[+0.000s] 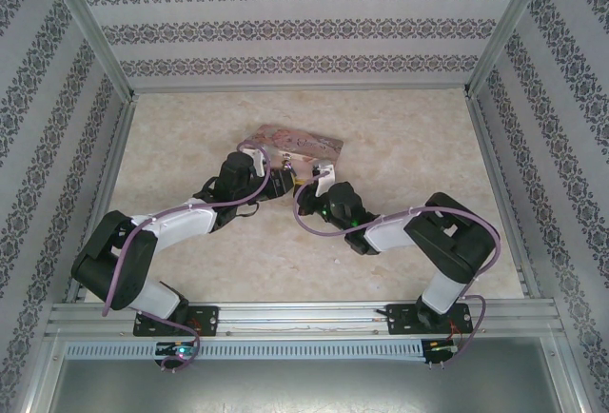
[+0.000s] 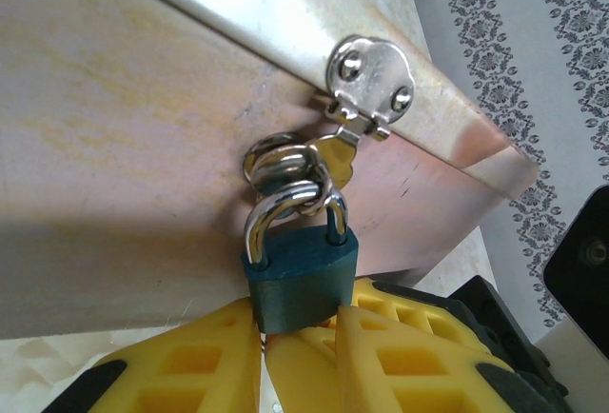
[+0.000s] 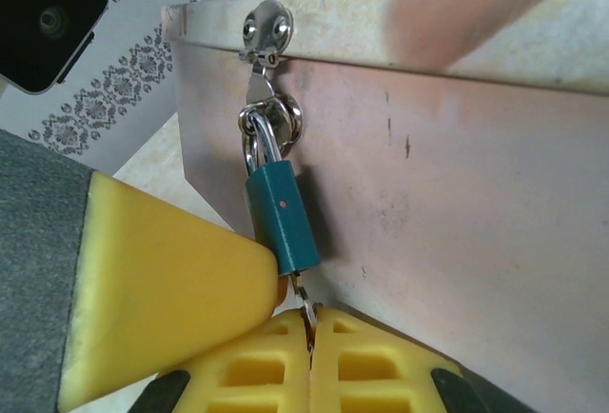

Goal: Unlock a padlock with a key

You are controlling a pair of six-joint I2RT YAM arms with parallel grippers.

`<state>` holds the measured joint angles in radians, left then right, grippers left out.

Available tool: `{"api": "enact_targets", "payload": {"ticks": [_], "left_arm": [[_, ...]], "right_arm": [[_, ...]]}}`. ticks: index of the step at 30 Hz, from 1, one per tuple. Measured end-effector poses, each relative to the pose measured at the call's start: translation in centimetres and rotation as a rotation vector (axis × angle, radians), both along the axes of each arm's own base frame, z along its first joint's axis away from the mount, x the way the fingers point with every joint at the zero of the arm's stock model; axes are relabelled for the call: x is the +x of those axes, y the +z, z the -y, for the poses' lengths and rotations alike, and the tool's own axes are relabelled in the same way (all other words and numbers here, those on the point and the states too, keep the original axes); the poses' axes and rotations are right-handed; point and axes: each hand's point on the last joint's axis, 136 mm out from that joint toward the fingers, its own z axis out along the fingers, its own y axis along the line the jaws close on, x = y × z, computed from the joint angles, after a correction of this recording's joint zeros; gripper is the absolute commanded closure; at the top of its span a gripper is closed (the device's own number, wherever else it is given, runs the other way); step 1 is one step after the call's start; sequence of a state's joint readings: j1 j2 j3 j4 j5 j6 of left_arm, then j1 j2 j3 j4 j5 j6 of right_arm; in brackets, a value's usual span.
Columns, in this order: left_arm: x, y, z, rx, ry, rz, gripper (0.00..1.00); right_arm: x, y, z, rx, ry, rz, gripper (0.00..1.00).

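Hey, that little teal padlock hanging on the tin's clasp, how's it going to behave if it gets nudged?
The padlock hangs by its thin shackle from a ring on the hasp of the pink tin, so a nudge would probably swing and twist it. Its small solid body looks rigid, not fragile. Its smooth sides might slip in the grip of the left gripper.

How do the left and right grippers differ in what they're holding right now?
The left gripper clamps the teal padlock with its jaws partly apart; the right gripper is shut tight on a thin metal piece, apparently the key. The left grips the lock body from its side, the right sits below its base. Both work at the tin by its hasp.
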<state>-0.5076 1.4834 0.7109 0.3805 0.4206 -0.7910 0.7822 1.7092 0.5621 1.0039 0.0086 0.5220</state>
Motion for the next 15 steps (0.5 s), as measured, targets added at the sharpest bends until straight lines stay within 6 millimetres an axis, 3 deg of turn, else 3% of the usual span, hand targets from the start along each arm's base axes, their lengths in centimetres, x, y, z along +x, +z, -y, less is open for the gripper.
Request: {"api": "enact_targets", "payload": {"ticks": [9,15], "left_arm": [[-0.6,-3.0,0.3,0.009,-0.020,-0.081,0.73],[-1.4,-4.4,0.4,0.009,-0.034,-0.120,0.64]], "right_arm": [[-0.6,-3.1,0.5,0.007,-0.011,-0.060,1.00],[-1.3,-4.8,0.5,0.006,-0.007,-0.099,1.00]]}}
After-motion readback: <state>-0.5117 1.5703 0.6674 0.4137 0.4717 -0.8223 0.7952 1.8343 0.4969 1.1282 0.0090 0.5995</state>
